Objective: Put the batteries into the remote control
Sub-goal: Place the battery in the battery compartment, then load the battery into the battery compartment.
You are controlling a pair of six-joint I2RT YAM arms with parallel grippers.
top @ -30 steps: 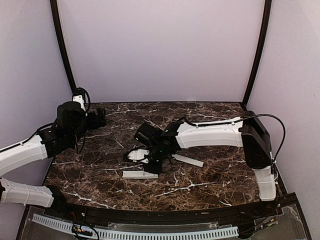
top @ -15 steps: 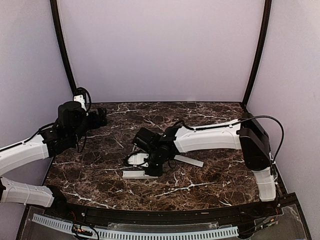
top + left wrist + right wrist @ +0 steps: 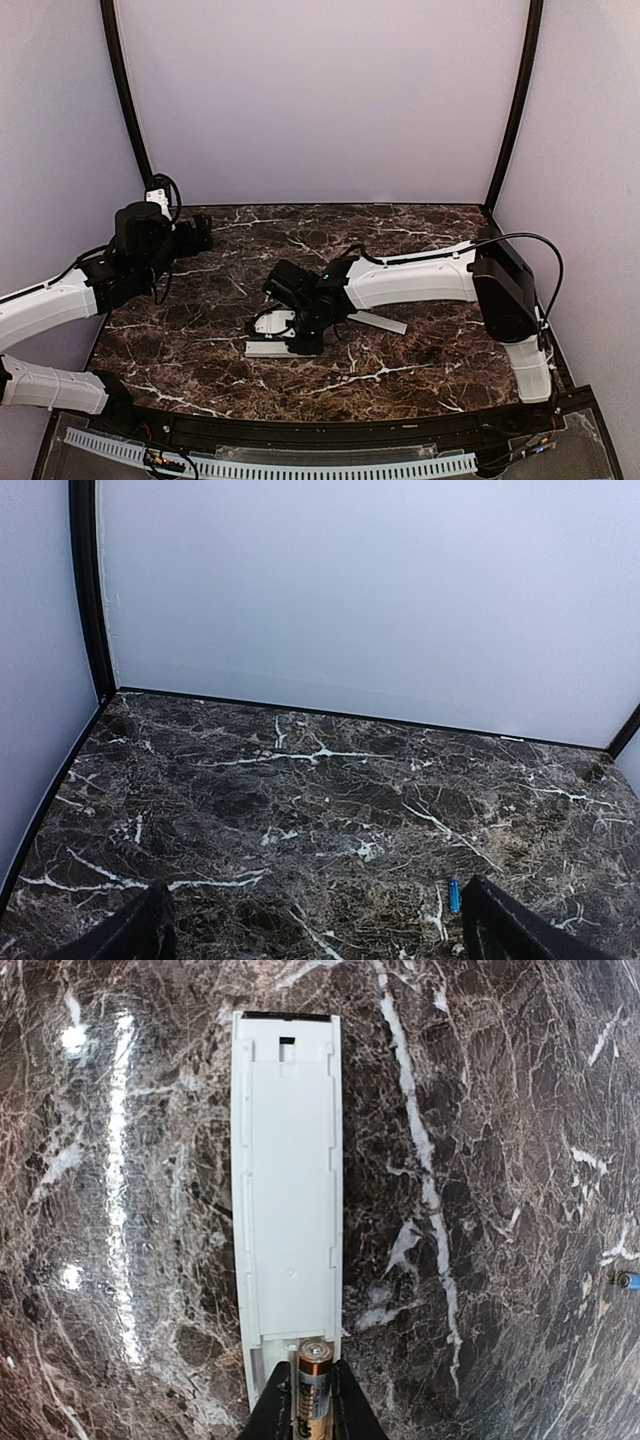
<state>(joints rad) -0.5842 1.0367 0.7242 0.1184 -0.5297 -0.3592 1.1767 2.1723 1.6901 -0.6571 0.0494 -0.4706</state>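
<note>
The remote control (image 3: 287, 1210) lies flat on the marble with its open back up; in the top view it is a white bar (image 3: 262, 349). My right gripper (image 3: 312, 1405) is at its near end, opening slightly around a copper-topped battery (image 3: 314, 1380) that sits in the recess there. From above, the right gripper (image 3: 300, 335) points down onto the remote's right end. A small blue battery (image 3: 454, 895) lies on the table, seen in the left wrist view beside the left gripper's right finger, and shows again as a blue battery (image 3: 628, 1280) at the right edge. My left gripper (image 3: 320, 935) is open and holds nothing, far left.
A white strip, apparently the remote's cover (image 3: 378, 321), lies on the marble just right of the right gripper. Pale walls enclose the table (image 3: 420, 370) at the back and sides, with black corner posts (image 3: 125, 100).
The right arm has shifted only slightly, its gripper staying at the remote's right end. The left arm has not moved.
</note>
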